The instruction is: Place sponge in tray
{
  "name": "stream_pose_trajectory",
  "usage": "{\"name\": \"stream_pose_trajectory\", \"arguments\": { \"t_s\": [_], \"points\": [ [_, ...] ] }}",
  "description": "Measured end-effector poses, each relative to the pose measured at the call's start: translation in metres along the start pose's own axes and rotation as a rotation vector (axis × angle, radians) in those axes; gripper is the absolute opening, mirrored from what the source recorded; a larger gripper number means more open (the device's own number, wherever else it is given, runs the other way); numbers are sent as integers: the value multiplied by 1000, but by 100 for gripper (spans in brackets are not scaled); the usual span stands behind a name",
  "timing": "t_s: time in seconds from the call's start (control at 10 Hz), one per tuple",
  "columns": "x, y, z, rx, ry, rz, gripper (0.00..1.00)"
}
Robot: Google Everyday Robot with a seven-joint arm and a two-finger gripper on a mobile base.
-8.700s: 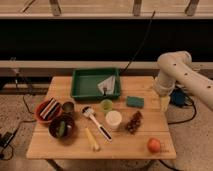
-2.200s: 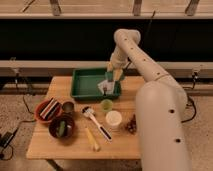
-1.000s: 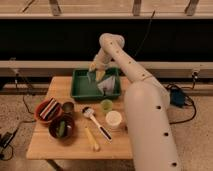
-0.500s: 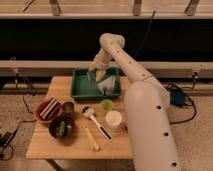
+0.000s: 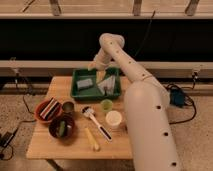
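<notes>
One sponge (image 5: 85, 83) lies flat inside the dark green tray (image 5: 76, 93), in its left half and beside a pale folded thing (image 5: 107, 85) on the right, so the placing itself looks done to me. The gripper (image 5: 92, 66) hangs over the tray's far rim, apart from the sponge, and its fingers are partly open. To finish well, I think the arm should rise straight up before swinging away, so it touches neither the tray wall nor the small light-green cup (image 5: 106, 104) in front.

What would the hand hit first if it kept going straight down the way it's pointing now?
Probably the tray: the hand hangs at its back edge, pointing down and left. It would likely meet the back wall or the floor near the sponge, though depth is unclear.
</notes>
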Motion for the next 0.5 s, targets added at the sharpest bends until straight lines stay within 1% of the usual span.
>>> {"name": "stream_pose_trajectory", "arguments": {
  "t_s": [0.5],
  "points": [
    [1, 1, 1, -1, 0, 2, 64]
  ]
}}
